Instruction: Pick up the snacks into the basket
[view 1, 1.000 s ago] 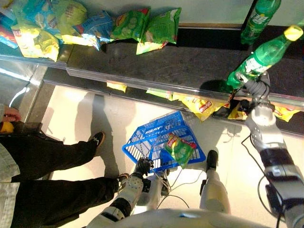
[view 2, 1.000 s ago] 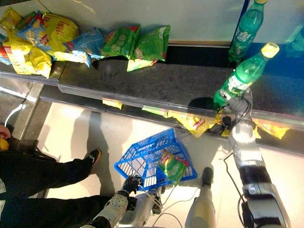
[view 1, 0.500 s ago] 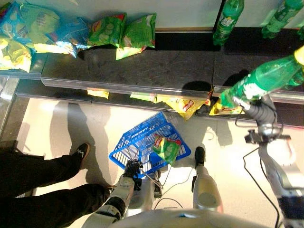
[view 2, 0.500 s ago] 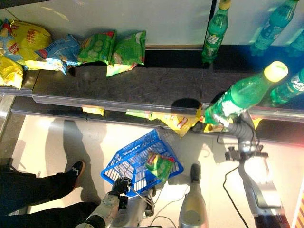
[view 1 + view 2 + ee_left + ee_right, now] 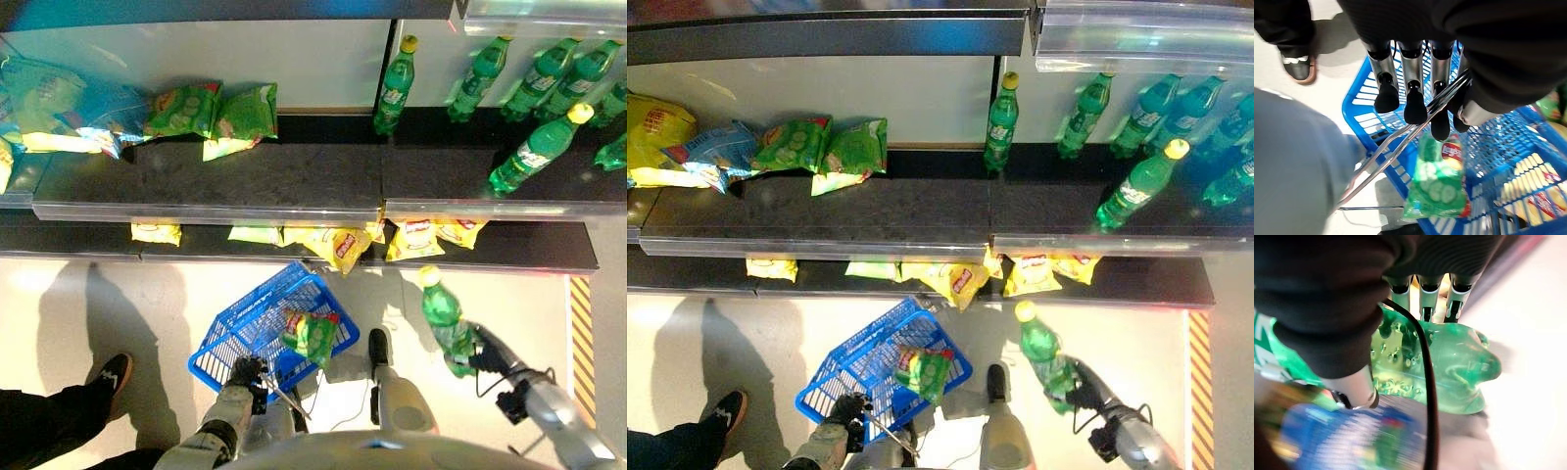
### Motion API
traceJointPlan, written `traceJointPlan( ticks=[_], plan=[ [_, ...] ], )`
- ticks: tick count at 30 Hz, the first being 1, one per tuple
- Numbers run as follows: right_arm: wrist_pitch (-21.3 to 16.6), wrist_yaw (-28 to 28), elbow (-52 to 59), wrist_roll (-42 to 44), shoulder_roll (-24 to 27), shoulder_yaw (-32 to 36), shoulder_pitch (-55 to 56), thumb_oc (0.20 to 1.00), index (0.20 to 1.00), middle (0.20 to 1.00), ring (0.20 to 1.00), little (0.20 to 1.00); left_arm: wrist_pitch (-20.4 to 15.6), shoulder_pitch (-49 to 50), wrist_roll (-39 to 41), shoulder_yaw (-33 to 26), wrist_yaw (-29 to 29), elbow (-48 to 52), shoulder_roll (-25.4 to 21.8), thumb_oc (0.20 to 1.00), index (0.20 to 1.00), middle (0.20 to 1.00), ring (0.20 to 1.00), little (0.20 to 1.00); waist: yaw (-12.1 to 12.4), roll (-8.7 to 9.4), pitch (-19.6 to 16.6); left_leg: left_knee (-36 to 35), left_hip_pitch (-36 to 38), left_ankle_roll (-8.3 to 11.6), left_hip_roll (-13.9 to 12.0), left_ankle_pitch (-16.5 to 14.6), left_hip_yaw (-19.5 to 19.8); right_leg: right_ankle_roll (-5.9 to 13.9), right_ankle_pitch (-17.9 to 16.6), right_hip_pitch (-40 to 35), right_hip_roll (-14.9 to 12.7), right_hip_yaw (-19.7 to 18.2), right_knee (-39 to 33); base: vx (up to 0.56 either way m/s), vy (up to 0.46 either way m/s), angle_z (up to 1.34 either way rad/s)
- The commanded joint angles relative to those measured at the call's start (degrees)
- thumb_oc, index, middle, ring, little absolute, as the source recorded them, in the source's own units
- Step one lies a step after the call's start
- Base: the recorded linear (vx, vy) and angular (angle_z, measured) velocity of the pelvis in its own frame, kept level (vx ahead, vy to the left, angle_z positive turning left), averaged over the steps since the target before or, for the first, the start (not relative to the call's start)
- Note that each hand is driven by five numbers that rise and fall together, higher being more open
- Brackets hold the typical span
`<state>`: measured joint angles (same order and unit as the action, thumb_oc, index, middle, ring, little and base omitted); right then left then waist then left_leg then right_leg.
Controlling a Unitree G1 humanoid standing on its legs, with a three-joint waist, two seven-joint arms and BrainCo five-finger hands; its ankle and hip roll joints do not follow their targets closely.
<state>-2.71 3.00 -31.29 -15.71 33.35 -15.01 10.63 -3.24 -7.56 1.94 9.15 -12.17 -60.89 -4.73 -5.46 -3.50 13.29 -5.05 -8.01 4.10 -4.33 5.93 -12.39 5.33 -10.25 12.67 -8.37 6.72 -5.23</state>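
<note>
A blue basket was held low over the pale floor by the left hand, whose fingers were curled round the basket's wire handle. One green snack bag lay inside the basket, towards its near right edge. A green bottle with a yellow cap was gripped by the right hand, the fingers wrapped round the bottle's lower end; the bottle was held off the shelf, to the right of the basket and apart from it, over the floor. On the dark upper shelf, two more green snack bags were lying side by side, with blue and yellow bags further left. Several green bottles were standing at the right end of that shelf, and one stood alone near the middle. Yellow bags were seen on the lower shelf beneath. A person's dark shoe was visible on the floor at lower left.
</note>
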Motion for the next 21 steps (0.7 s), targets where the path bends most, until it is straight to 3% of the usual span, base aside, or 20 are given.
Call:
traceJointPlan(
  ticks=[1, 5, 6, 8, 16, 18, 21],
  plan=[
    [-1.01, -6.67, 3.79, -7.01, -1.56, -1.76, -6.65, 0.2, 0.2, 0.2, 0.2, 0.2, -2.13, -4.37, 1.29, 2.46, -3.73, 1.8, -3.77, 0.2, 0.2, 0.2, 0.2, 0.2, 0.75, 1.43, 2.81, 0.75, 1.2, 2.82, -1.38, -0.82, 1.64, 4.97, 2.25, 1.24, -2.93, -0.56, 1.51, -0.07, -0.012, 0.04],
    [1.71, -12.2, -13.52, -10.66, -6.51, -11.0, -20.51, 0.2, 0.2, 0.2, 0.2, 0.2, -2.66, -11.31, 1.42, 10.14, -5.11, 7.35, -2.67, 0.2, 0.2, 0.2, 0.2, 0.2, 1.24, 0.71, 5.89, 0.87, -1.84, 2.84, -1.19, 0.25, 2.27, 4.91, 1.34, 3.8, -3.18, -0.41, 1.76, -0.09, -0.012, 0.0],
    [1.7, -12.2, -13.53, -10.66, -6.52, -11.01, -20.52, 0.2, 0.2, 0.2, 0.2, 0.2, -2.66, -11.31, 1.42, 10.14, -5.11, 7.35, -2.67, 0.2, 0.2, 0.2, 0.2, 0.2, 1.23, 0.72, 5.89, 0.88, -1.84, 2.84, -1.19, 0.25, 2.28, 4.91, 1.34, 3.8, -3.18, -0.41, 1.76, -0.09, -0.012, -0.01],
    [3.22, -13.68, -22.07, -10.49, -10.8, -16.36, -30.23, 0.2, 0.2, 0.2, 0.2, 0.2, -2.49, -17.26, 1.83, 15.59, -5.53, 8.51, -0.51, 0.2, 0.2, 0.2, 0.2, 0.2, 1.81, 0.0, 7.75, 0.97, -3.98, 3.04, -1.07, 1.04, 2.72, 4.83, 0.75, 5.27, -3.36, -0.14, 1.57, -0.08, -0.004, 0.07],
    [4.83, -16.21, -35.12, -7.19, -19.96, -24.99, -50.75, 0.2, 0.2, 0.2, 0.2, 0.2, -3.82, -27.99, 7.71, 26.43, -5.94, 17.71, 6.45, 0.2, 0.2, 0.2, 0.2, 0.2, 3.78, -2.91, 12.83, 1.71, -10.36, 3.42, 0.0, 2.65, 3.38, 4.97, -0.94, 10.87, -4.16, 0.21, 1.5, -0.07, 0.008, 0.11],
    [4.78, -16.52, -36.24, -6.67, -20.56, -25.26, -53.18, 0.2, 0.2, 0.2, 0.2, 0.2, -3.63, -29.14, 7.51, 27.48, -5.83, 18.61, 6.93, 0.2, 0.2, 0.2, 0.2, 0.2, 4.05, -3.29, 13.33, 1.95, -11.34, 3.5, 0.04, 2.81, 3.46, 4.95, -1.11, 11.7, -4.28, 0.2, 1.54, -0.06, 0.02, 0.12],
    [4.78, -17.37, -38.35, -7.68, -20.92, -26.22, -60.8, 0.2, 0.2, 0.2, 0.2, 0.2, -3.72, -31.22, 5.87, 30.24, -5.68, 26.22, 7.28, 0.2, 0.2, 0.2, 0.2, 0.2, 5.21, -5.22, 15.55, 2.88, -14.87, 3.64, 0.45, 3.27, 3.67, 4.86, -1.67, 15.06, -4.78, 0.23, 2.12, -0.08, 0.048, 0.1]
  ],
)
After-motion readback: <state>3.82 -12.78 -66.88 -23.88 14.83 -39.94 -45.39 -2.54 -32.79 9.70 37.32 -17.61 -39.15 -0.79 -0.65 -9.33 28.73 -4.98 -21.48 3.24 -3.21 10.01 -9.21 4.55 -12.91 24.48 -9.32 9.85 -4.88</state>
